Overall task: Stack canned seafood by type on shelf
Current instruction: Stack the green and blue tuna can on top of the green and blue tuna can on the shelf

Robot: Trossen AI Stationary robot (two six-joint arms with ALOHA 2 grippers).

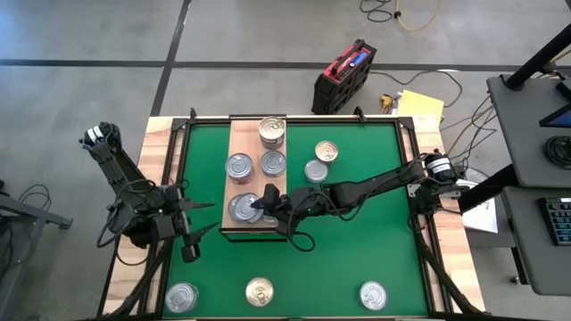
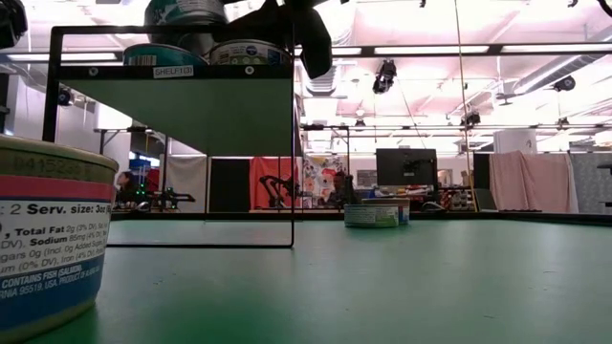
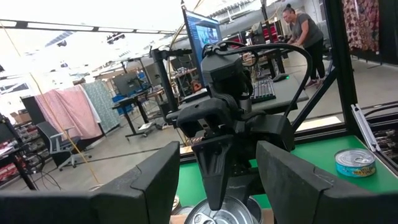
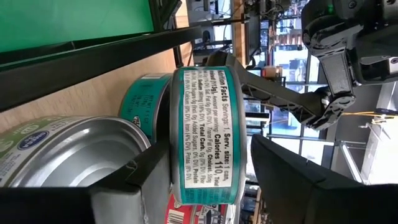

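So the right gripper (image 1: 265, 205) is being parked over the near-left corner of the shelf (image 1: 241, 138), fingers spread partway around the teal-labelled tin (image 4: 208, 137), which is sitting between them on top of another tin; whether it's being gripped or let go can't be told. Three other spots on the shelf are being filled, one double-stacked (image 1: 272, 130). The left gripper (image 1: 192, 227), lower left, is being held half open and empty
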